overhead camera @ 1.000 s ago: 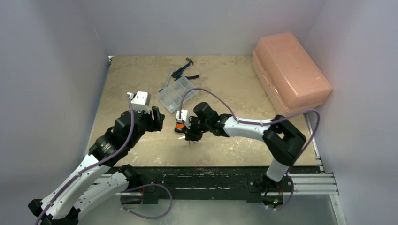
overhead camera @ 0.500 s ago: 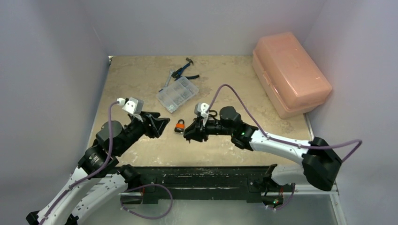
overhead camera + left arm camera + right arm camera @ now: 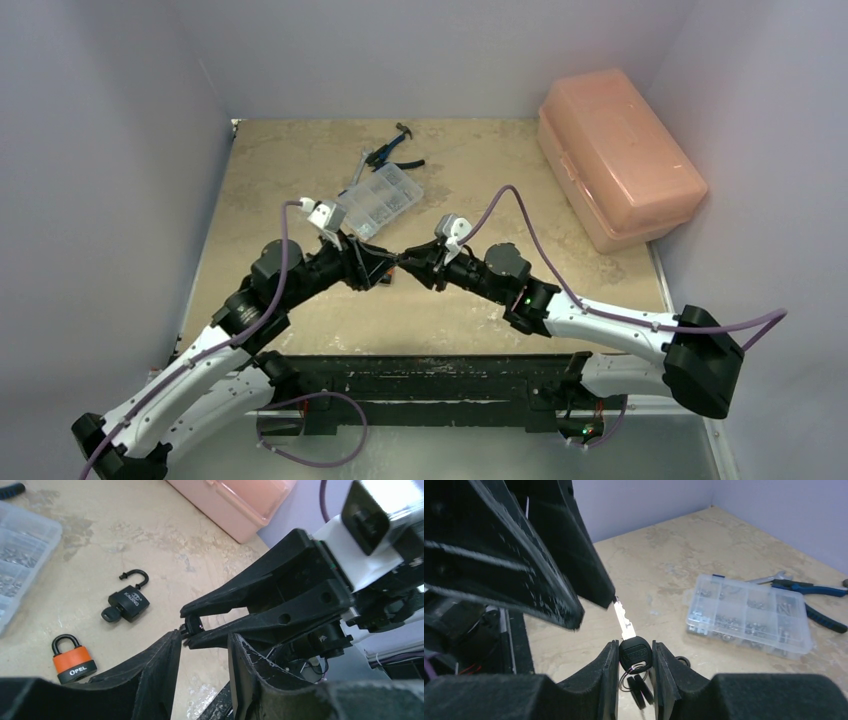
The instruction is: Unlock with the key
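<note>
R pincer [image 3: 634,646] clamped on key [image 3: 625,621] head, blade pointing fwd, tip right at L pincer [image 3: 202,636], which is half open w/ nothing gripped. Orange padlock [image 3: 74,660] sits on table [image 3: 150,540] below L pincer, shackle closed.

The light is soft and even from overhead, leaving only faint, fuzzy shadows on the beige stone-patterned tabletop [image 3: 290,170] and a mild sheen on the salmon-pink plastic case [image 3: 615,140]. In the right wrist view the black padded fingers [image 3: 574,695] along the bottom edge are murky and out of focus, though the silver key with a black head [image 3: 633,650] is crisp. In the left wrist view the white plastic block [image 3: 395,492] is nearly blown out.
</note>
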Available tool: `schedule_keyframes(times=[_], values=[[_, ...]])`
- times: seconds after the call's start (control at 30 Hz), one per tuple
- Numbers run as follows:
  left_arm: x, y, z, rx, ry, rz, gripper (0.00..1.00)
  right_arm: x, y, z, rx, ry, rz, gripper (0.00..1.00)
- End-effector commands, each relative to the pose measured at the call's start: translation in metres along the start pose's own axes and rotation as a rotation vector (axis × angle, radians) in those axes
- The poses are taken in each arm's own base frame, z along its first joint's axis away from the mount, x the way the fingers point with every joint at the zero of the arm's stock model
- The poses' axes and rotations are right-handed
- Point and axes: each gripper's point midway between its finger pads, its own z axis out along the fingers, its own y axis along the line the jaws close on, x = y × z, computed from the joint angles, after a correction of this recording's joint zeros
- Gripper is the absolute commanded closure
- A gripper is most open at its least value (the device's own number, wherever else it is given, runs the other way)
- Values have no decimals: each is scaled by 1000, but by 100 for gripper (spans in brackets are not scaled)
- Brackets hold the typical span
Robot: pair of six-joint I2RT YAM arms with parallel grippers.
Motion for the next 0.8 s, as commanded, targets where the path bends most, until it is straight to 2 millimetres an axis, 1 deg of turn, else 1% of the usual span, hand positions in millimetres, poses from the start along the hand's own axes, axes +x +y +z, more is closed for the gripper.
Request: schedule_keyframes(times=[0.0, 0.03, 0.07, 0.17, 0.27, 0.3, 0.43, 0.5, 0.6, 0.77], values=[[-12, -14, 13, 73, -50, -50, 60, -27, -16, -3, 100, -105, -29, 100], [-9, -11, 16, 65, -42, -59, 62, -28, -17, -4, 103, -105, -33, 100], [-11, -13, 18, 74, -56, -62, 62, -28, -17, -4, 102, -105, -38, 100], [-11, -14, 23, 92, -66, -85, 66, -28, -17, -6, 103, -108, -44, 100], [-13, -12, 25, 79, -82, -95, 67, -31, -16, -10, 102, -122, -45, 100], [-15, -11, 24, 70, -89, -97, 65, -32, -16, -11, 102, -127, -46, 100], [-17, 0, 19, 3, -100, -104, 50, -39, -15, -16, 100, -147, -36, 100], [-17, 4, 18, -18, -102, -99, 45, -42, -14, -18, 100, -153, -35, 100], [-10, 6, 19, -10, -102, -116, 45, -44, -14, -19, 101, -155, -35, 100], [-14, -7, 20, 76, -140, -143, 50, -45, -11, -18, 84, -153, -34, 100]])
